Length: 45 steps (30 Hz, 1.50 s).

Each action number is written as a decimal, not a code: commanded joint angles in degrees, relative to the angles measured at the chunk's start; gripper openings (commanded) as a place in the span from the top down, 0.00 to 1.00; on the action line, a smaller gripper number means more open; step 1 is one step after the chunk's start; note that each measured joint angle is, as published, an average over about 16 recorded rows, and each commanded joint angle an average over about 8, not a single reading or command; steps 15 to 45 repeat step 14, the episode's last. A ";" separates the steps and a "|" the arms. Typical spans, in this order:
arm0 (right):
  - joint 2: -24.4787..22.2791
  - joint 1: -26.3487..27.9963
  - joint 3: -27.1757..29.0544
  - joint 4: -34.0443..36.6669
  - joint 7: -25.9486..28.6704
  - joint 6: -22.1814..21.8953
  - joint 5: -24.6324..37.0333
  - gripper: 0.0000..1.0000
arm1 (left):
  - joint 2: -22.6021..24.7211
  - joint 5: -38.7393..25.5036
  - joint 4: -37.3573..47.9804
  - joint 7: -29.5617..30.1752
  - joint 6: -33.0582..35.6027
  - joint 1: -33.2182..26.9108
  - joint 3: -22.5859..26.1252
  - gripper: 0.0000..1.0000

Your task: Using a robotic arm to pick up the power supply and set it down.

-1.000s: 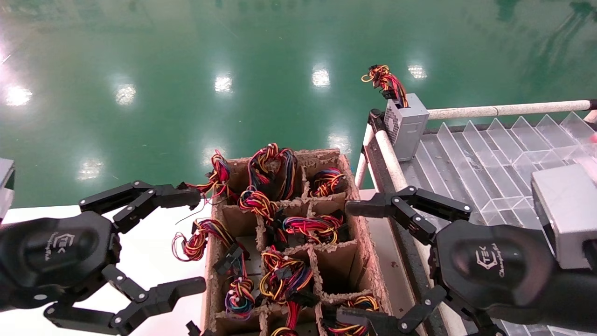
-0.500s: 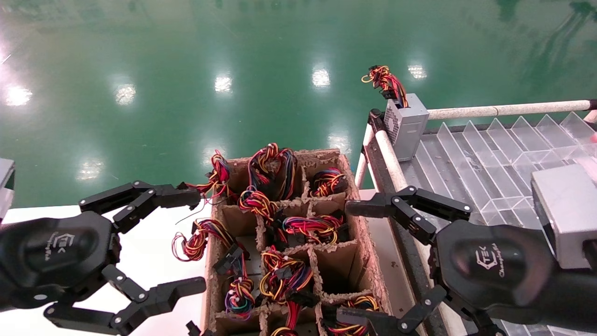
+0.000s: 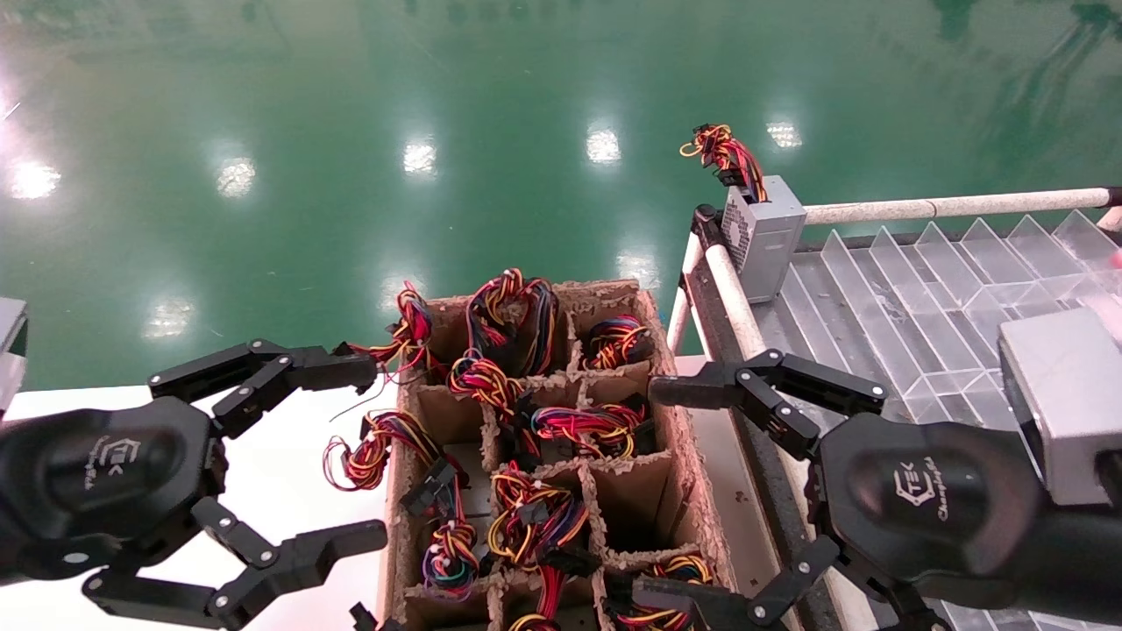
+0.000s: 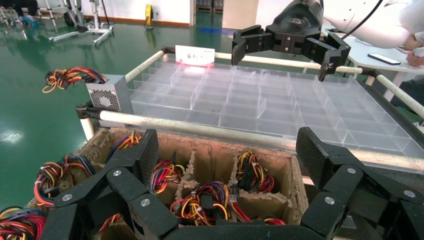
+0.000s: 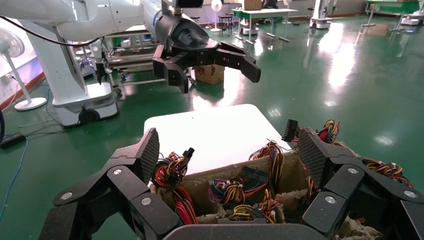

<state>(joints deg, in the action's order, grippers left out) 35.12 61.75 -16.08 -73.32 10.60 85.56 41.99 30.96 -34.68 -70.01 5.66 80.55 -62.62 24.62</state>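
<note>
Currently, both grippers are held with jaws spread wide apart and nothing between them. The left gripper [image 3: 372, 451] is seen over the white table [image 3: 289, 438] at the left edge of the cardboard crate [image 3: 692, 517]; the right gripper [image 3: 653, 495] is seen at the crate's right edge, beside the white rail [image 3: 732, 298] of the clear divider tray [image 3: 920, 298].

One power supply [image 3: 763, 237] is seen standing upright at the tray's far left corner, touching the rail, its perforated face turned toward the crate and its wire bundle [image 3: 723, 149] sticking up past the tray's edge. It is well apart from both grippers. Open room is left above the tray's compartments between it and the right gripper.

One crate is counted, divided by cardboard walls into three columns of cells. Most visible cells are filled with coloured wire bundles; one cell in the right column shows no wires. Two bundles are seen spilling over the crate's left wall onto the table
</note>
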 commanded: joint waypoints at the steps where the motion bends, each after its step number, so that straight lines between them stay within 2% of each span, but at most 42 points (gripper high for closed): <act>1: 0.00 0.00 0.00 0.00 0.00 0.00 0.00 0.00 | 0.00 0.00 0.00 0.00 0.00 0.00 0.00 0.00; 45: 0.00 0.00 0.00 0.00 0.00 0.00 0.00 0.00 | 0.00 0.00 0.00 0.00 0.00 0.00 0.00 0.00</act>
